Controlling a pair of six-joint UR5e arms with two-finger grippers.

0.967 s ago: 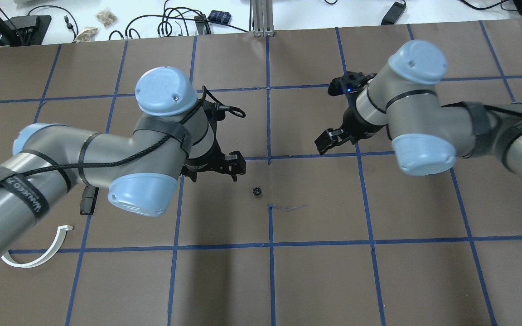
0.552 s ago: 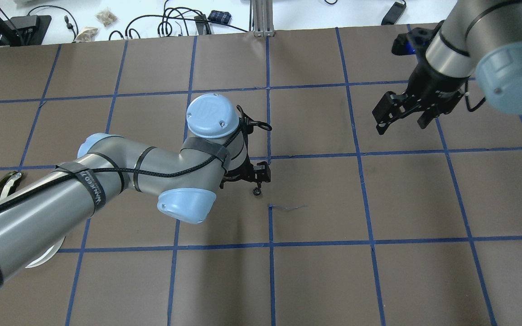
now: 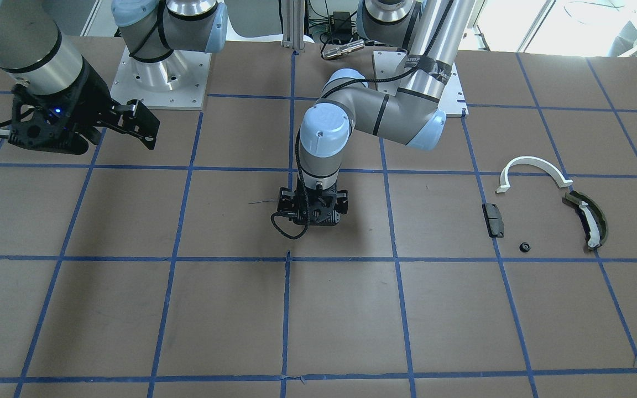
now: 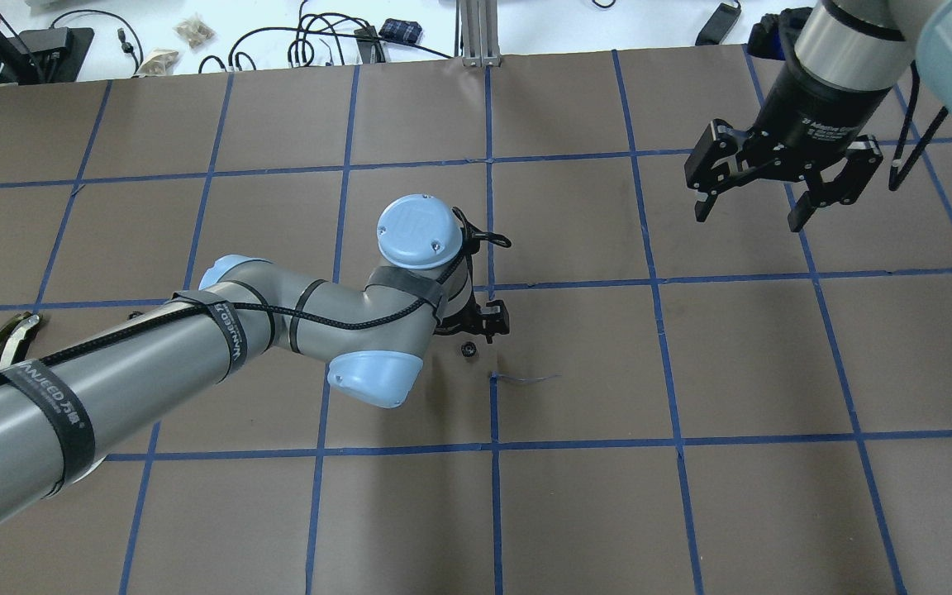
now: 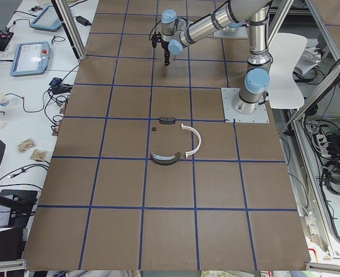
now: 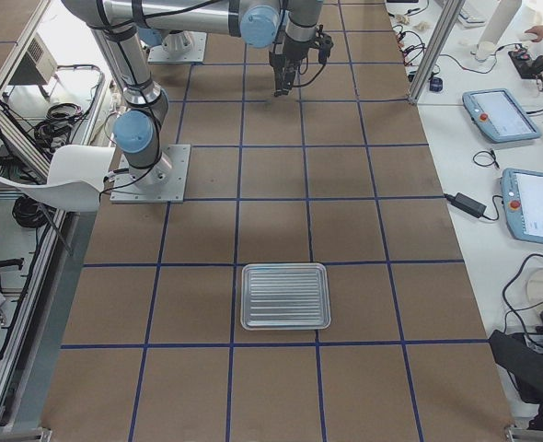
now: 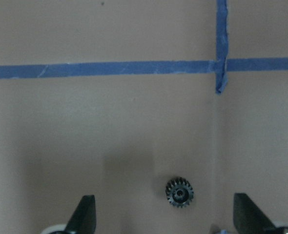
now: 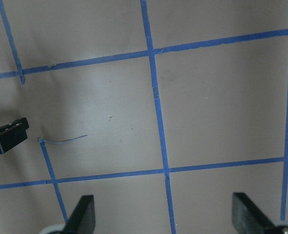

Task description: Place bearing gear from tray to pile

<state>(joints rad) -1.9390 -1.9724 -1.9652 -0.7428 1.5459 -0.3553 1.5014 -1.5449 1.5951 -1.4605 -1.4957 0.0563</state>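
At the far left of the overhead view, the pile [image 3: 589, 216] lies on the worktop [image 4: 575, 512]: a white arc [image 3: 534, 161], an olive curved piece, a black block [image 3: 494, 219] and a small gear [image 3: 525, 246]. Near the middle, the left gripper [image 7: 166, 217] hangs low, jaws spread wide and gripping nothing. The bearing gear [image 7: 179, 192] lies on the worktop between them, untouched, near a tape crossing. Further right, the right gripper [image 4: 749, 215] is raised, jaws wide apart and empty. The tray [image 6: 285, 296] sits at the right edge, well apart from the bearing gear.

Overhead looks down, left wrist close, both showing gear [image 4: 468, 349]
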